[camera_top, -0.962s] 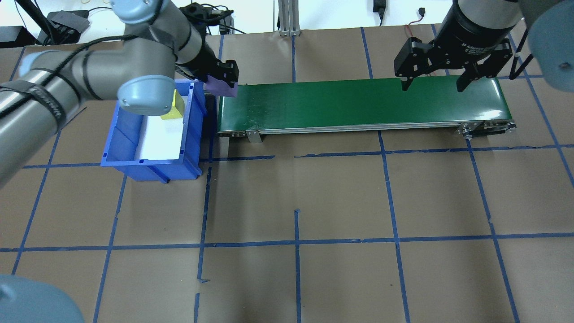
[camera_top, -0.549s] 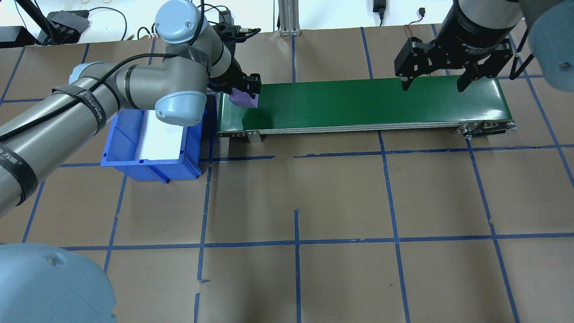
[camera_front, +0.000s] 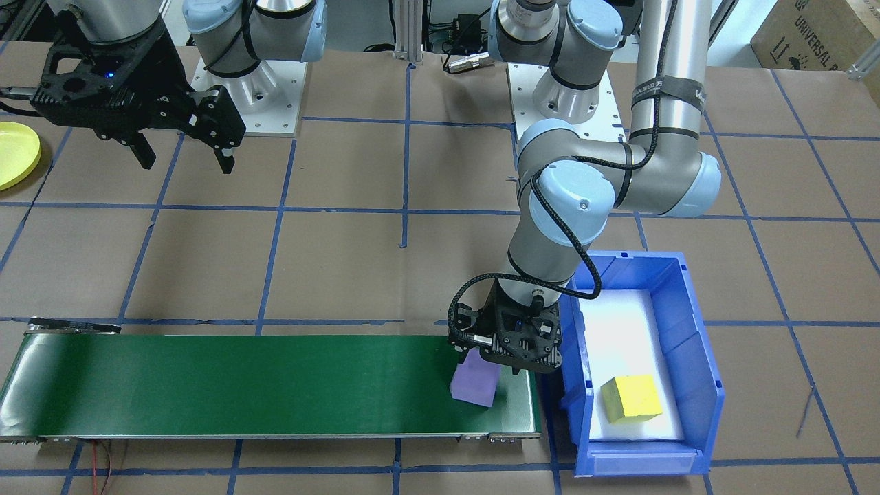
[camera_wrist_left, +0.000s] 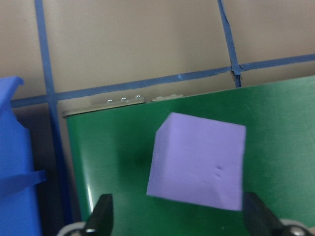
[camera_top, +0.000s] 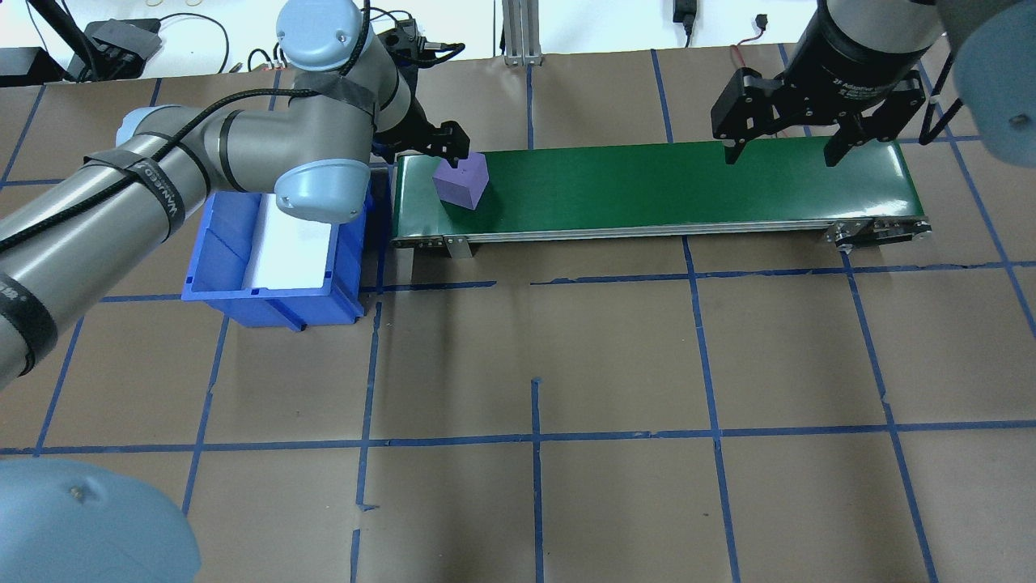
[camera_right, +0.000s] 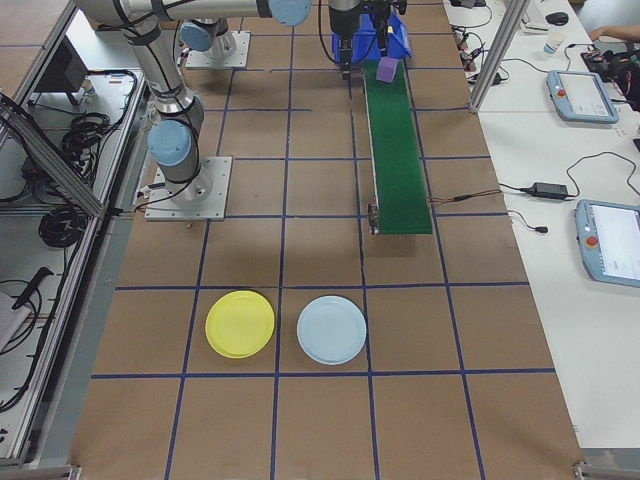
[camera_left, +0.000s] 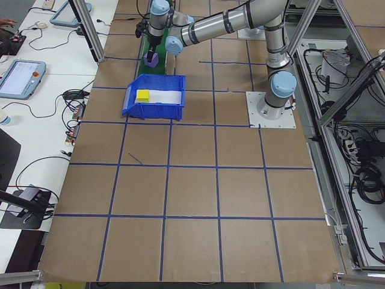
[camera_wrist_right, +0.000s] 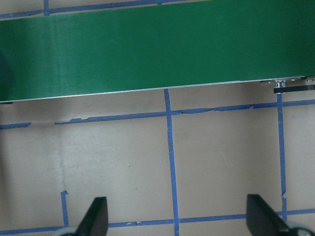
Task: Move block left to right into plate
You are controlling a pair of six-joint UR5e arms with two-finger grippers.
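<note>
A purple block [camera_top: 461, 180] sits on the left end of the green conveyor belt [camera_top: 647, 190], turned slightly askew. My left gripper [camera_top: 441, 150] hovers just above and behind it, open. In the left wrist view its fingers [camera_wrist_left: 103, 216] stand wide on either side of the block [camera_wrist_left: 199, 164] without touching it. My right gripper [camera_top: 779, 154] hangs open and empty over the table beside the belt. The yellow plate [camera_right: 240, 323] lies on the table beyond the belt's right end and also shows at the edge of the front-facing view [camera_front: 14, 155].
A blue bin [camera_front: 694, 344] beside the belt's left end holds a yellow block [camera_front: 631, 397] on a white liner. A light blue plate [camera_right: 331, 329] lies next to the yellow one. Cables and electronics sit along the far table edge.
My left gripper carried the purple block from over the bin onto the belt's left end, then opened and drew back. The block now rests free. The right arm has not moved.
</note>
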